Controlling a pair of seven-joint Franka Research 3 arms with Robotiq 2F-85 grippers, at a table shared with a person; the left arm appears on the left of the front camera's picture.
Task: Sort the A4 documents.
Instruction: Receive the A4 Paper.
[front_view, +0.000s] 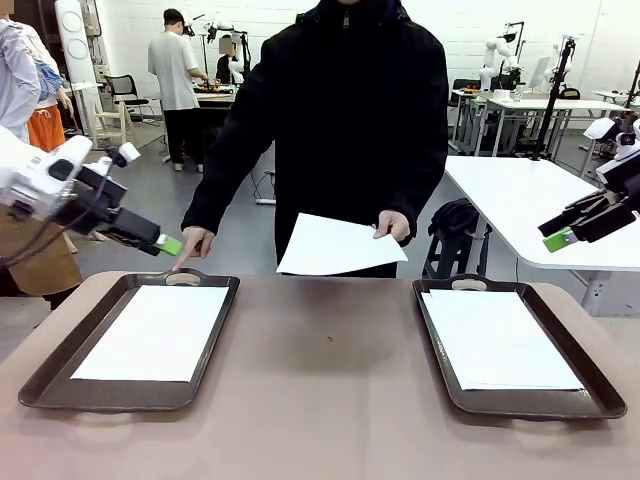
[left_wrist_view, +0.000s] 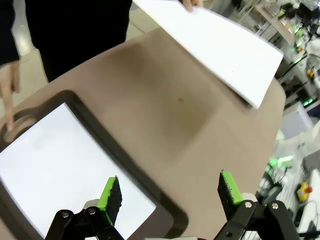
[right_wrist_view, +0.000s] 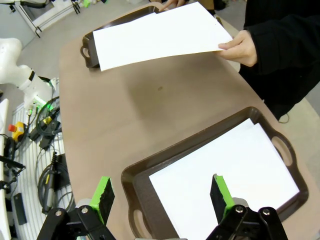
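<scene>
Table (front_view: 330, 380): brown, two dark trays. Left tray (front_view: 60, 385) holds one white sheet (front_view: 155, 332); right tray (front_view: 590, 385) holds overlapping sheets (front_view: 495, 340). Another sheet (front_view: 335, 245), held in the air by the person's hand (front_view: 393, 224) at the far edge. Other hand (front_view: 192, 243): fingertip on left tray's handle. Left gripper (left_wrist_view: 170, 192) and right gripper (right_wrist_view: 160, 192): fingers apart, empty, each above its tray.

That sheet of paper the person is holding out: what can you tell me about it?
The sheet is a plain white rectangle, thin, blank on the side that shows. The person's hand pinches it at one edge and holds it nearly flat in the air above the far edge of the brown table, between the two trays. It touches nothing but that hand. The right wrist view shows it bending slightly and casting a soft shadow on the table. Both grippers hang open, well away from it.
</scene>
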